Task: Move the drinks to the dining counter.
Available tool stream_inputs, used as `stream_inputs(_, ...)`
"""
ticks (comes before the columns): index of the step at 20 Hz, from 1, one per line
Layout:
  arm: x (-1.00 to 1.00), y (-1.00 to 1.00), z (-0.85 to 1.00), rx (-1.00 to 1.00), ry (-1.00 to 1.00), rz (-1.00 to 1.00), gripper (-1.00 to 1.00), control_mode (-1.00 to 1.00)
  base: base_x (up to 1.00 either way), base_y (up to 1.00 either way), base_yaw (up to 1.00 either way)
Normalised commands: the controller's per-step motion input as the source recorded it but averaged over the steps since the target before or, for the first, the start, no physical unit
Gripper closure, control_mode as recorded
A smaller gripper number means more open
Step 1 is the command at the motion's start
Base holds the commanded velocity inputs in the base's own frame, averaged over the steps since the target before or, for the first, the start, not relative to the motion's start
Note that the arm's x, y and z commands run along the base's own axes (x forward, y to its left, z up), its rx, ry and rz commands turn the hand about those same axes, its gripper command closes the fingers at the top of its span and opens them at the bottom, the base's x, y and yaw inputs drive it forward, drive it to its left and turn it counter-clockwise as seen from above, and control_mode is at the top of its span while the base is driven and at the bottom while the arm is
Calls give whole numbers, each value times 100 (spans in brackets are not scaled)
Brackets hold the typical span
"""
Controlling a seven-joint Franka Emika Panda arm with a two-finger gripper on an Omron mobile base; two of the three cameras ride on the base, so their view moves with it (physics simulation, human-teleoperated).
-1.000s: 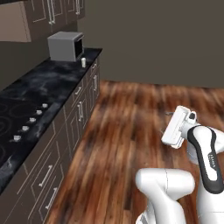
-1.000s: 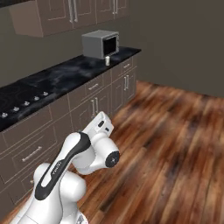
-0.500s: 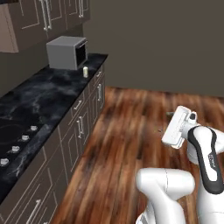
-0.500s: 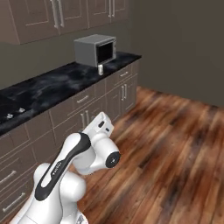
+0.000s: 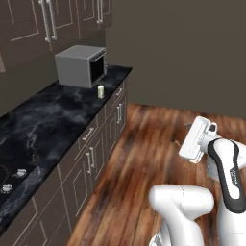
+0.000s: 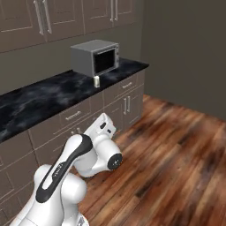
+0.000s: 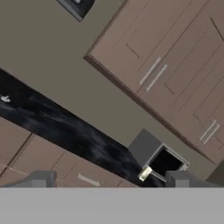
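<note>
The base has rolled closer along the black marble worktop (image 5: pixel 53 120): the grey toaster oven (image 5: pixel 79 65) and the small cream-white carton (image 5: pixel 101 91) in front of it loom larger than a moment ago, and the hob knobs (image 5: pixel 12 180) have slid toward the near edge of the left base view. The things themselves have not shifted; the robot has. I take this for the approach to the first pick, with nothing yet lifted.

The gripper (image 7: pixel 104 179) rides tucked in close to the robot's body, its fingers (image 7: pixel 38 178) spread wide and empty. From the hand, the carton (image 7: pixel 145 173) lies well ahead, low in its line of sight toward the far finger, just beside the oven's dark mouth (image 7: pixel 164 162). It is far beyond reach, so more driving seems needed.

The carton is tiny in every view and shows no detail. I can make out no bottle or can, and the dining counter lies somewhere outside these views. The brown wall cabinets (image 7: pixel 175 65) are cut off at the frame edges.
</note>
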Motion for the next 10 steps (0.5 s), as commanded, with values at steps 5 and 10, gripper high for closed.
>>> stream_inputs(5, 0, 0, 0, 0, 0, 0, -100, 100, 100, 0, 30)
stream_inputs(10, 0, 0, 0, 0, 0, 0, -100, 100, 100, -1, 34)
